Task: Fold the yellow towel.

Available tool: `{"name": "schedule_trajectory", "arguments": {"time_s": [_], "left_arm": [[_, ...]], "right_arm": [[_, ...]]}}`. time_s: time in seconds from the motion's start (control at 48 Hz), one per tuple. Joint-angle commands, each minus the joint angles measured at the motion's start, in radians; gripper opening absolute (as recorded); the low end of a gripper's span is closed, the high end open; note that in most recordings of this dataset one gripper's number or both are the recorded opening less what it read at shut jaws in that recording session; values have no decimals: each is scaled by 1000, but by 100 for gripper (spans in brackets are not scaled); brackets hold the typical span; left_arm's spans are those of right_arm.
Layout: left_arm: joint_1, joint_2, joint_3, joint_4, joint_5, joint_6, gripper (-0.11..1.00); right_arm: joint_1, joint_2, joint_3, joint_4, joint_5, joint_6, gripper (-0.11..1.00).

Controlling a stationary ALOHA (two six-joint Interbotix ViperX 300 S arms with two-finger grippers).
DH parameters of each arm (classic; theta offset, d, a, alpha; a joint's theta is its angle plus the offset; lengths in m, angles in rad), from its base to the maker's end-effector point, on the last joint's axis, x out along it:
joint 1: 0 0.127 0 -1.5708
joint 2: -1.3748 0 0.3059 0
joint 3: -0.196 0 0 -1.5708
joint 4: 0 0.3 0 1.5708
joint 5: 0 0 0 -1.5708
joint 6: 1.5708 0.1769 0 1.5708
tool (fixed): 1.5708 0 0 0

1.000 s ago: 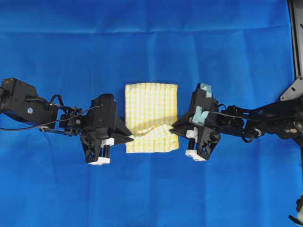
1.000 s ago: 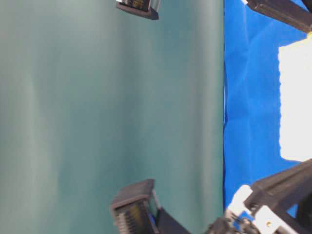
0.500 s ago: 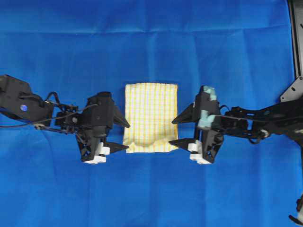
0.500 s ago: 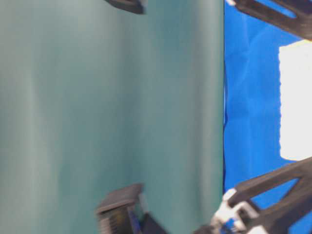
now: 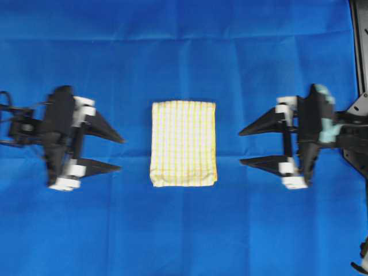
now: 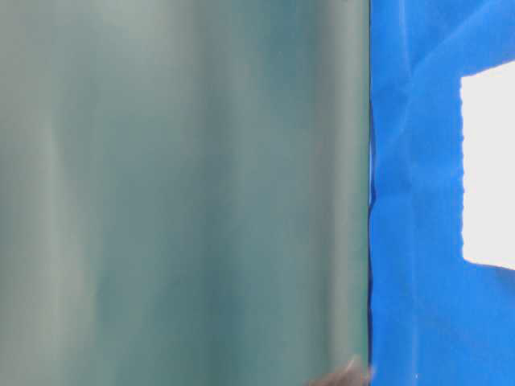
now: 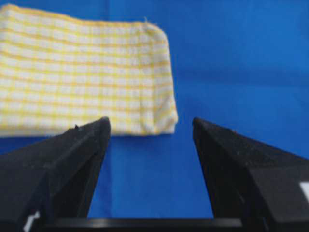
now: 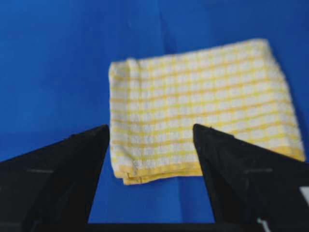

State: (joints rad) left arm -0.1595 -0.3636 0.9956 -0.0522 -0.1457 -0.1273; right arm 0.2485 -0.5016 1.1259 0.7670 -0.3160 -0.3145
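Observation:
The yellow towel (image 5: 183, 144) lies folded into a flat, upright rectangle in the middle of the blue cloth, touched by nothing. My left gripper (image 5: 121, 153) stands open to its left, a clear gap away, with nothing between its fingers. My right gripper (image 5: 241, 148) is open on the other side, also apart from the towel and empty. In the left wrist view the towel (image 7: 82, 72) lies beyond the open gripper (image 7: 149, 123). The right wrist view shows the towel (image 8: 203, 106) and its layered yellow hem ahead of the open gripper (image 8: 149, 128). At table level the towel (image 6: 488, 169) is a washed-out patch.
The large blue cloth (image 5: 184, 46) covers the whole table, with light creases. A black frame part (image 5: 359, 46) runs down the far right edge. A teal wall (image 6: 185, 193) fills most of the table-level view.
Both grippers have opened, let go of the towel's front part, and drawn back outward to left and right. The bunched front of the towel now lies flat.

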Motion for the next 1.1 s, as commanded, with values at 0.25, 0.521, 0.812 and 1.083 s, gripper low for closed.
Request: {"name": "schedule_trajectory", "arguments": {"time_s": [0.25, 0.521, 0.812, 1.083], "left_arm": [[0, -310, 161, 6, -48, 91, 62], [2, -472, 270, 5, -72, 186, 62], [18, -604, 359, 5, -72, 190, 62], [38, -673, 425, 5, -71, 190, 62]], "right_arm": [[-18, -293, 78, -3, 107, -155, 70], [-38, -397, 166, -3, 106, -195, 70], [-38, -449, 247, 0, 49, -196, 70], [-38, -442, 282, 11, 29, -195, 70]]}}
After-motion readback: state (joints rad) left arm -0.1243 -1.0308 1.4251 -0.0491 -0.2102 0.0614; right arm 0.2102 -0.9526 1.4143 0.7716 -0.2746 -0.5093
